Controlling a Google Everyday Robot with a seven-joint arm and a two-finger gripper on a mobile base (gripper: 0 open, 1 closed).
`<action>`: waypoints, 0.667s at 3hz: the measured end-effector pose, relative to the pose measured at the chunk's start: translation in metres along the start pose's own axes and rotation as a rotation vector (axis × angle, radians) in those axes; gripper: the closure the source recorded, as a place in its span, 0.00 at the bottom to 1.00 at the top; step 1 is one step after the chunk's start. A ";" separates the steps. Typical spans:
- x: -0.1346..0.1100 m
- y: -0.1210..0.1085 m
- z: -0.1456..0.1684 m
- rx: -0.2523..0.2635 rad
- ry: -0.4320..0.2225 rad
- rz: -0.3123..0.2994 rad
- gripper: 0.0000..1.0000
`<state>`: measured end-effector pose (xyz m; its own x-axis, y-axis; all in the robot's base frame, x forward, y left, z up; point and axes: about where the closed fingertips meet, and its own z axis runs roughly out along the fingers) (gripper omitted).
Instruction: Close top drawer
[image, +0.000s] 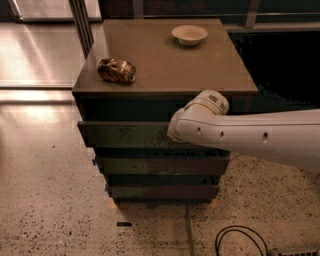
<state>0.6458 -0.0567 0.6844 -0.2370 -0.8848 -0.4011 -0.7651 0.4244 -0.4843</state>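
The top drawer (125, 134) is the uppermost of three dark olive-grey fronts on the cabinet (165, 60). Its scuffed flat front still stands clearly out from the cabinet body, and its inside is hidden. My white arm (250, 135) reaches in from the right. My gripper (170, 131) is at the arm's tip, against the right half of the drawer front, mostly hidden behind the wrist.
A crumpled brown packet (116, 70) and a shallow pale bowl (189, 34) lie on the cabinet top. Two lower drawer fronts (160, 166) sit below. A black cable (240, 242) and a small dark scrap (124, 224) lie on the speckled floor. A metal post (82, 22) stands behind.
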 end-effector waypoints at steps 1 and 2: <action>0.000 0.000 0.000 0.000 0.000 0.000 1.00; 0.001 0.003 0.005 -0.024 0.015 0.011 1.00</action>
<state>0.6467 -0.0550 0.6785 -0.2543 -0.8829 -0.3947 -0.7762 0.4298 -0.4612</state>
